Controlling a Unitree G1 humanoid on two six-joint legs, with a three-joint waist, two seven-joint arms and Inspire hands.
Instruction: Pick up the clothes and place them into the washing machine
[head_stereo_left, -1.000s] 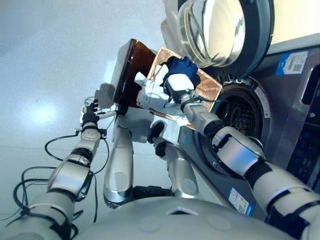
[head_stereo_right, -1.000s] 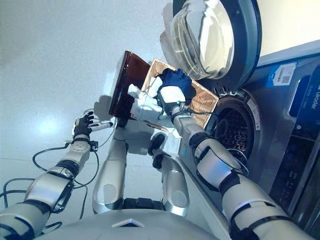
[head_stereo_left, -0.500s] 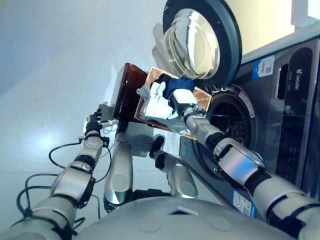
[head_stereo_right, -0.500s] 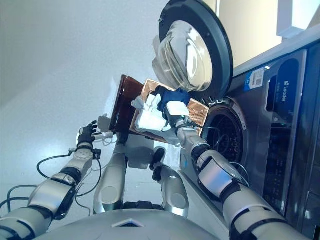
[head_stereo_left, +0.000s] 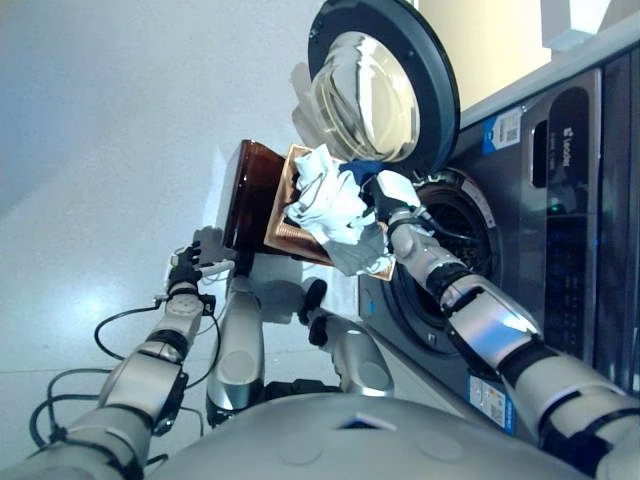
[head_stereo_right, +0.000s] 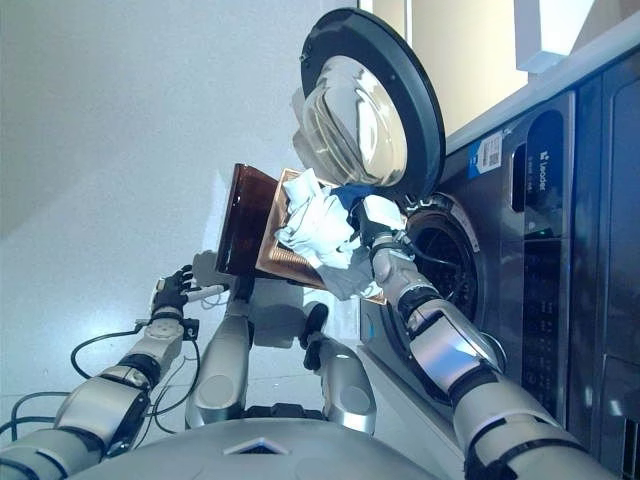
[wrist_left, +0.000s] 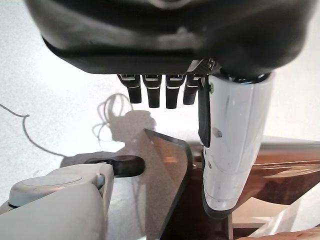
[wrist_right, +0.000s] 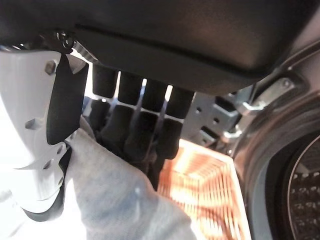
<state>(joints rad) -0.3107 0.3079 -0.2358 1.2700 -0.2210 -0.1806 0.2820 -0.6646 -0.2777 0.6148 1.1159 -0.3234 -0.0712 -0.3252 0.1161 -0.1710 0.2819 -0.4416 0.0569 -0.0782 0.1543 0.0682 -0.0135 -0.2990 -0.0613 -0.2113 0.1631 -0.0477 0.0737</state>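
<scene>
The right hand (head_stereo_left: 388, 196) has its fingers curled round a crumpled bundle of white and grey clothes (head_stereo_left: 332, 208), a scrap of dark blue cloth showing behind it. The bundle is still partly in the brown wicker laundry basket (head_stereo_left: 262, 190), with grey cloth trailing over its rim. The basket stands on a brown stand just beside the dark grey front-loading washing machine (head_stereo_left: 540, 200), whose round glass door (head_stereo_left: 372, 90) is swung wide, leaving the drum opening (head_stereo_left: 450, 225) free and near the hand. The clothes are not yet inside; the carry to the drum looks like the step in hand. The left hand (head_stereo_left: 184, 268) hangs idle near the basket's outer wall, fingers apparently relaxed and holding nothing, though its wrist view shows little of them.
</scene>
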